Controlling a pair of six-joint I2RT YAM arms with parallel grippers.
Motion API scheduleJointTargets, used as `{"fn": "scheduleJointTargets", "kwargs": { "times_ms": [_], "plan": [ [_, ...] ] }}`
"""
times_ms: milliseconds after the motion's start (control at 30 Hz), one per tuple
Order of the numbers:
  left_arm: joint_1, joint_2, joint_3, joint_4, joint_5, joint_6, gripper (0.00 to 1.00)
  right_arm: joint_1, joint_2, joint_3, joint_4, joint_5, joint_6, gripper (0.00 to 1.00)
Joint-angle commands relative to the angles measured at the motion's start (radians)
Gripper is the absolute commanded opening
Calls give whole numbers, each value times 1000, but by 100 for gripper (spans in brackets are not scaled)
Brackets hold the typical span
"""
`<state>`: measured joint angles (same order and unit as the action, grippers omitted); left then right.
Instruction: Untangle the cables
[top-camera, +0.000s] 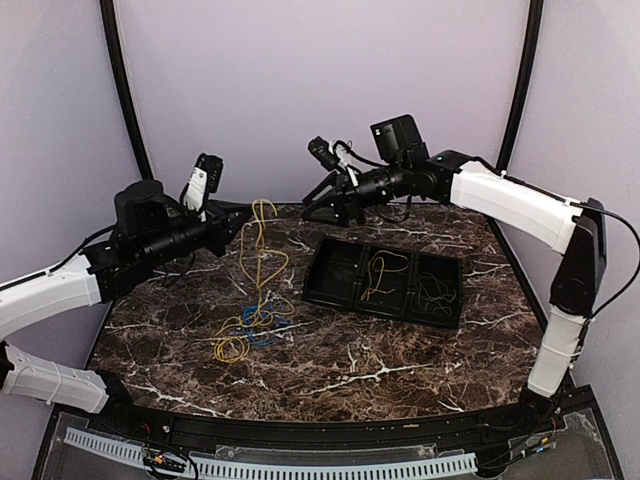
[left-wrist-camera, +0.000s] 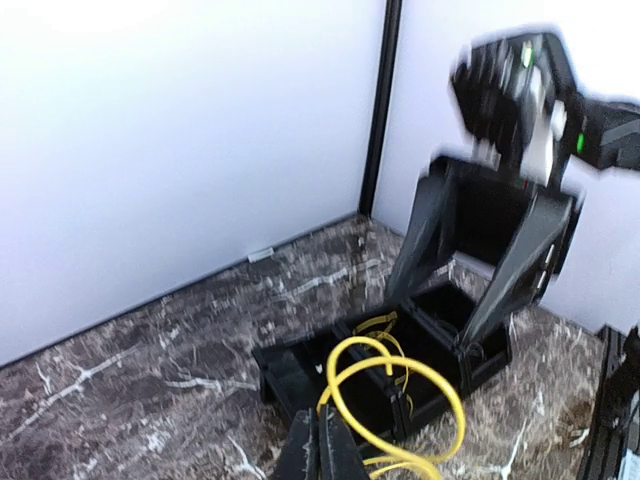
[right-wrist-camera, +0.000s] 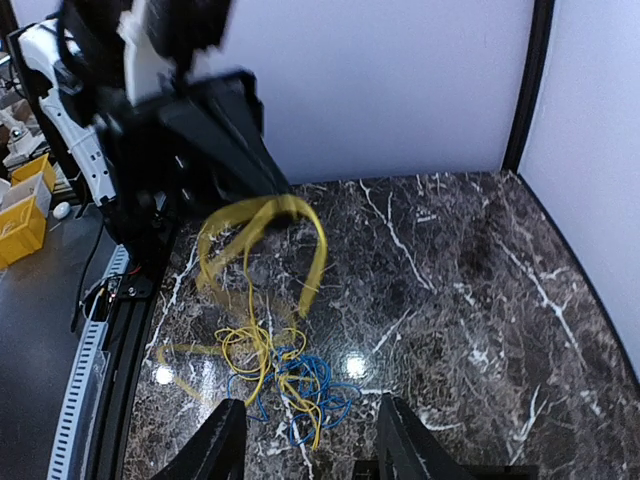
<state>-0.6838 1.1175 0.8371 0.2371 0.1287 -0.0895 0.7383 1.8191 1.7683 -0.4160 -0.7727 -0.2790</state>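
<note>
My left gripper (top-camera: 243, 217) is shut on a yellow cable (top-camera: 262, 250) and holds it up; the cable hangs down to a tangle of yellow and blue cables (top-camera: 258, 322) on the table. In the left wrist view the shut fingers (left-wrist-camera: 322, 452) pinch the yellow loops (left-wrist-camera: 400, 385). My right gripper (top-camera: 318, 203) is open and empty, raised above the table's back, facing the left one. In the right wrist view (right-wrist-camera: 312, 450) it looks down on the blue cable (right-wrist-camera: 312, 385) and the lifted yellow cable (right-wrist-camera: 262, 215). The black tray (top-camera: 330, 262) holds a yellow cable (top-camera: 385, 270) and a dark grey cable (top-camera: 435, 293).
The tray has three compartments; the left one shows nothing in it. A small yellow coil (top-camera: 231, 349) lies at the near end of the tangle. Walls enclose the table's back and sides. Yellow bins (right-wrist-camera: 22, 210) stand beyond the table's edge.
</note>
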Motion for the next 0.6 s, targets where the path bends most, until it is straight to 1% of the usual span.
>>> {"fn": "scheduleJointTargets", "kwargs": {
  "times_ms": [0, 200, 333, 567],
  "plan": [
    [-1, -72, 93, -26, -100, -74, 0, 37, 58, -81, 116, 95, -24, 52],
    [-2, -104, 185, -41, -56, -143, 0, 117, 162, -80, 96, 121, -80, 59],
    [-2, -113, 241, -65, -38, -155, 0, 150, 239, -6, 87, 117, -73, 64],
    [-1, -140, 297, -69, -38, -181, 0, 181, 397, 119, 107, 48, -11, 69]
  ]
}}
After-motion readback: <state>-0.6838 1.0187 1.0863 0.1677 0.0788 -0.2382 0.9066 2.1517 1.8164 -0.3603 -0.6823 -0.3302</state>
